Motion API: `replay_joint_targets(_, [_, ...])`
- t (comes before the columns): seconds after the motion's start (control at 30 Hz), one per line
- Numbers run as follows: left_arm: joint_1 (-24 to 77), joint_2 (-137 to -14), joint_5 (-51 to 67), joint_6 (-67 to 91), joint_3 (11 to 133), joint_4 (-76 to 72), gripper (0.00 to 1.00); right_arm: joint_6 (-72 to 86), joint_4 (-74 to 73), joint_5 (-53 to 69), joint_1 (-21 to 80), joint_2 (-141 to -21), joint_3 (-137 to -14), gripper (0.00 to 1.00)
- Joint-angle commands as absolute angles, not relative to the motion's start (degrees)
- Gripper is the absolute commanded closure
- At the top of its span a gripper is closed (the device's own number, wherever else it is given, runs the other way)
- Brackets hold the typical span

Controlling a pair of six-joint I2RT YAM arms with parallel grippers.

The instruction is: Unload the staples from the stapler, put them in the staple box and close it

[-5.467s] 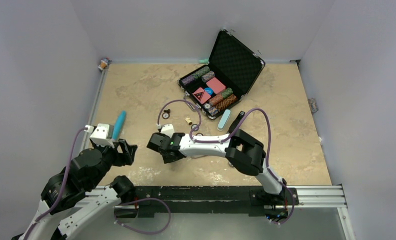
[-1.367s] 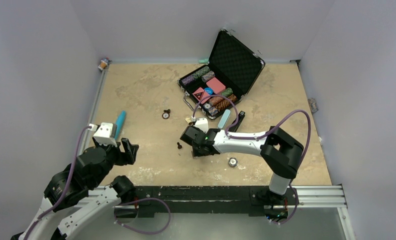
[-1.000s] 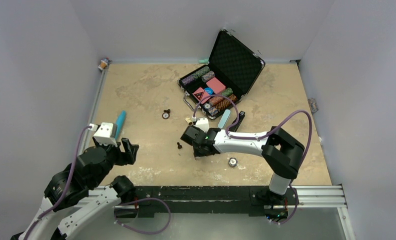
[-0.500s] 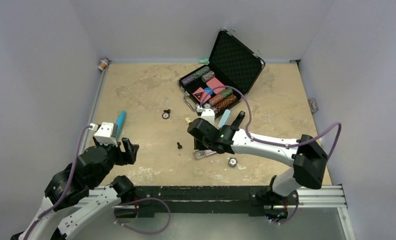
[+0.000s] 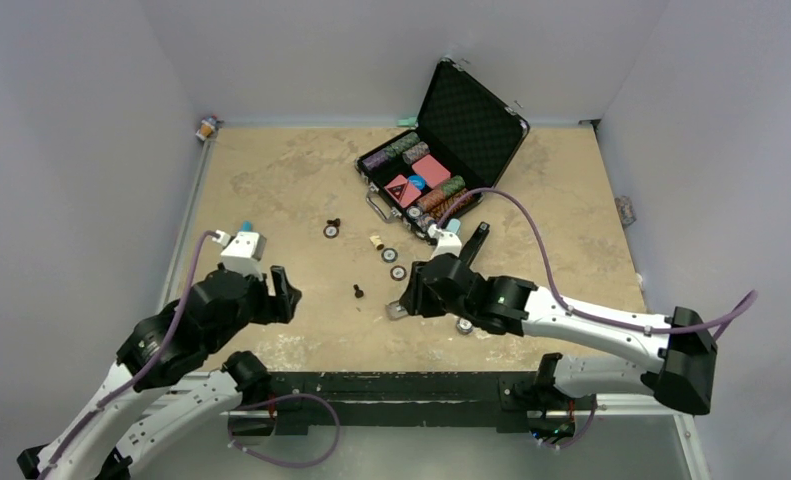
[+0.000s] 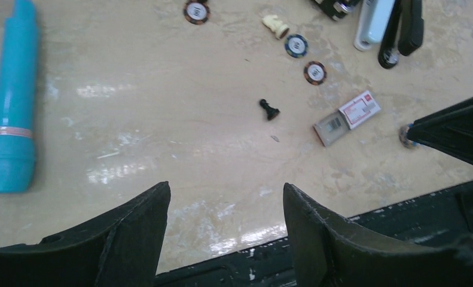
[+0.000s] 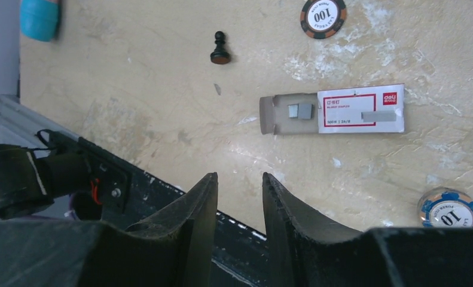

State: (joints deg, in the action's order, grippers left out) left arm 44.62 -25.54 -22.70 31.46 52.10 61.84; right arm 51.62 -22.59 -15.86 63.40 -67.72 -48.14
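Stapler [image 6: 412, 27] cropped by the top edge (left wrist view), teal cylinder [image 7: 39, 17] cropped and blurred, right wrist view.

The top view looks steeply down from high at the near side over the whole table [image 5: 271, 180], with the far wall at its top. The left wrist view looks down and toward the far side from mid-height, taking in the pawn [image 6: 269, 110] and staple box [image 6: 347, 116]. The right wrist view hangs much closer over that same pawn [image 7: 220, 49] and staple box [image 7: 341, 109], which also show in the top view.
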Motion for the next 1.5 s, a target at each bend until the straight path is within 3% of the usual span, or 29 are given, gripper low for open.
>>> replay_joint_targets(0.0, [44.30, -28.89, -10.96, 37.60, 47.75, 50.84, 0.29, 53.98, -22.12, -15.60, 64.23, -63.36, -46.28, 0.62])
replay_joint_targets(0.27, [44.97, -44.68, -0.35, 43.45, 43.07, 34.15, 0.39, 58.78, -20.10, -13.28, 65.19, -45.82, -36.47, 0.51])
replay_joint_targets(0.43, [45.75, -51.46, 1.88, 47.05, 40.38, 26.57, 0.44, 60.60, -22.62, -13.23, 65.21, -38.63, -33.83, 0.50])
replay_joint_targets(0.77, [48.56, -64.52, 3.17, 50.95, 38.14, 16.54, 0.50, 61.15, -25.74, -13.49, 65.21, -35.67, -32.92, 0.50])
replay_joint_targets(1.47, [49.82, -80.32, 1.10, 55.34, 37.71, 8.12, 0.54, 61.26, -28.38, -13.11, 65.21, -32.18, -32.42, 0.52])
